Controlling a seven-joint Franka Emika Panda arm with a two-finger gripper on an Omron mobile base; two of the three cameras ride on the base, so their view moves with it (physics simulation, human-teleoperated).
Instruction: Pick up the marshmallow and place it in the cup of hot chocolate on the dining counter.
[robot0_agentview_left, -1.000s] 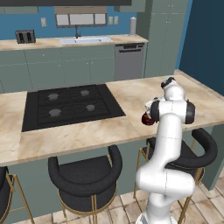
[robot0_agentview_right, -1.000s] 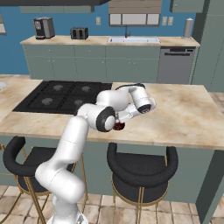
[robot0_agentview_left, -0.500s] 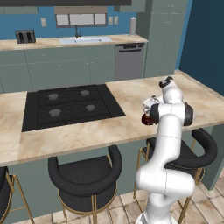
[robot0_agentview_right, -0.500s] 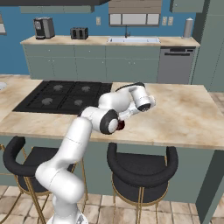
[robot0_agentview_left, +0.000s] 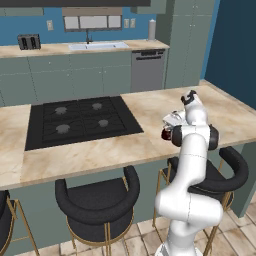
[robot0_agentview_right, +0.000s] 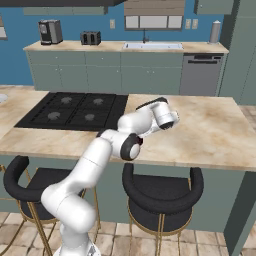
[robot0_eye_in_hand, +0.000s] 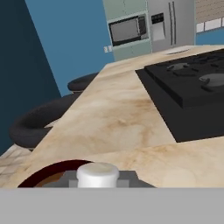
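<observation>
Low over the long beige marble-patterned dining counter, the white arm's two-finger gripper sits clamped on the tiny white cylindrical marshmallow, the grey fingertips pressed to either side of it. Directly beneath, in the hand view, the rounded dark red-brown cup of hot chocolate shows its red rim and brown surface; marshmallow hangs just above it, contact not discernible. Left base view: cup stands near the counter's front edge, right of the inset black cooktop, partly masked by the arm. Black round-backed stools stand tucked under the counter front.
</observation>
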